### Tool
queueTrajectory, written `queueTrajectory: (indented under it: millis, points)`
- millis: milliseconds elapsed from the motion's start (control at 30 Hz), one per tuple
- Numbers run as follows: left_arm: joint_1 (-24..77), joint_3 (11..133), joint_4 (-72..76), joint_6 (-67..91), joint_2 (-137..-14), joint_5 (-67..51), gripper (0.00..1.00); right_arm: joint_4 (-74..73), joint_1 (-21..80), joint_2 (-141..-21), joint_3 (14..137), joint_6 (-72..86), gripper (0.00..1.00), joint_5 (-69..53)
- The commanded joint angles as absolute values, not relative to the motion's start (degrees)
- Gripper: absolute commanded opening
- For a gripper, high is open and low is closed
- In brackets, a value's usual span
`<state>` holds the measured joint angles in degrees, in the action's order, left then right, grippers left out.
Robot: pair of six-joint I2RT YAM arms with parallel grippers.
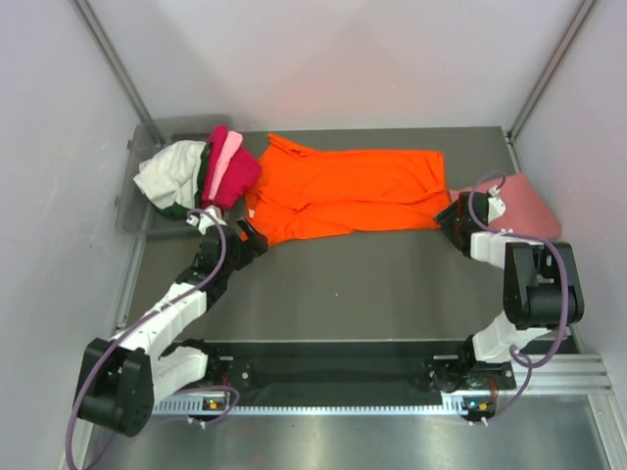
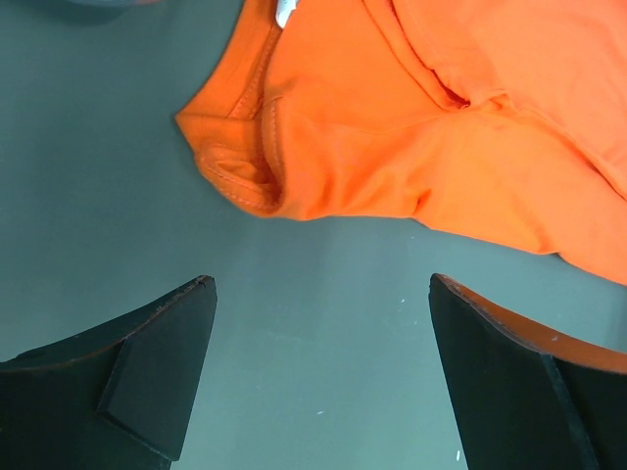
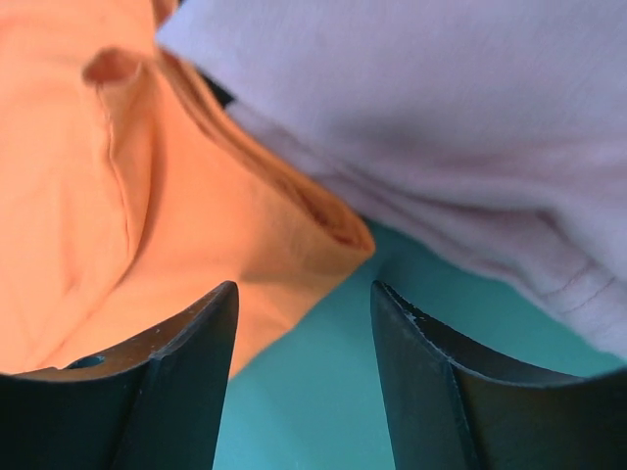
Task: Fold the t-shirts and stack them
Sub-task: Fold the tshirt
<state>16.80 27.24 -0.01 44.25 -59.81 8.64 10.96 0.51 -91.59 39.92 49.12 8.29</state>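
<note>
The orange t-shirt [image 1: 348, 191] lies spread across the middle of the table [image 1: 372, 284], a bit rumpled along its near edge. At its near left corner the left gripper [image 1: 252, 239] hangs raised with its jaws spread wide, nothing between them, the stitched hem just past its tips. At the shirt's right end the right gripper [image 1: 454, 217] has its jaws parted too, pinching nothing, the orange corner just ahead of it. A salmon-pink t-shirt [image 1: 529, 204] rests just right of the orange one. A heap of shirts [image 1: 201, 168], white, magenta and light pink, spills from a grey bin [image 1: 137, 211] at its left end.
</note>
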Motion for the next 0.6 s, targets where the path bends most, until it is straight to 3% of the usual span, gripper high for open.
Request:
queueTrajectory:
  millis: [0,167,267,333,433,567]
  points:
    - [16.6,29.9,1.8,43.7,-60.6,10.5,0.93,10.3,0.4,-92.9,43.4,50.9,0.56,14.4]
    - [16.6,31.1,0.3,43.5,-61.3,10.6,0.93,7.6,-1.6,-94.1,46.0,50.8,0.51,15.7]
    - [16.5,30.7,0.4,43.8,-61.3,10.5,0.93,6.9,-1.9,-95.4,47.0,50.8,0.37,14.8]
    - [16.5,30.4,0.5,43.9,-61.3,10.4,0.93,6.3,-2.0,-95.6,47.5,50.6,0.17,14.9]
    - [16.5,30.1,0.5,44.1,-61.5,10.3,0.93,5.4,-1.9,-95.9,48.4,49.7,0.0,14.9]
    - [16.4,29.7,0.3,44.3,-61.2,10.5,0.93,4.7,-1.3,-94.0,47.2,49.0,0.0,14.1]
